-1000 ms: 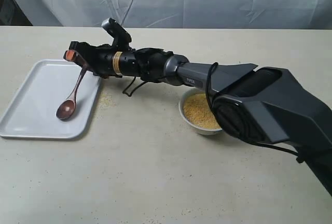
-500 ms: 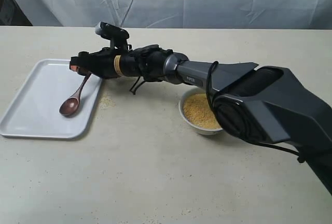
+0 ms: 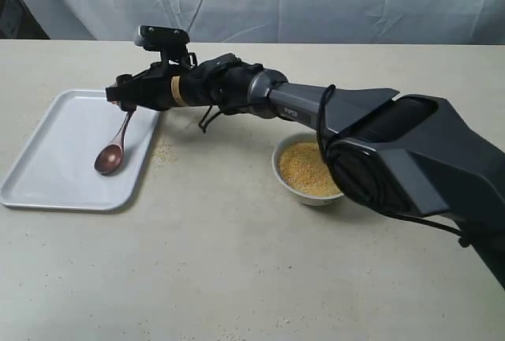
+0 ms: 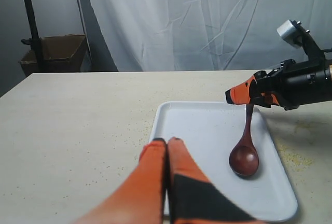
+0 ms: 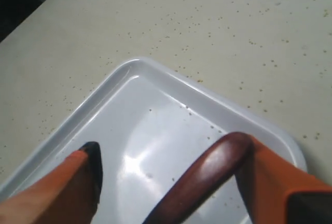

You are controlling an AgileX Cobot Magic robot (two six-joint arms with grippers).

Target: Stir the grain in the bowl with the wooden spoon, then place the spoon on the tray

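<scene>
One spoon (image 3: 109,159) leans its handle against the released right hand (image 3: 117,95), scoop resting on the tray (image 3: 55,144) beneath that hand; left hand (image 4: 167,142) clenched.

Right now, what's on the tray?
The wooden spoon: bowl end resting on the tray, handle leaning up against one finger of the open right gripper. Tray surface beneath the spoon's bowl is covered.

The right arm (image 3: 331,112) reaches out long and almost flat toward 9 o'clock. The right gripper (image 3: 120,96) at its end has its two orange fingers (image 5: 62,187) spread wide apart. The left gripper (image 4: 167,142) points toward 12 o'clock, its two fingers pressed tight together.
</scene>
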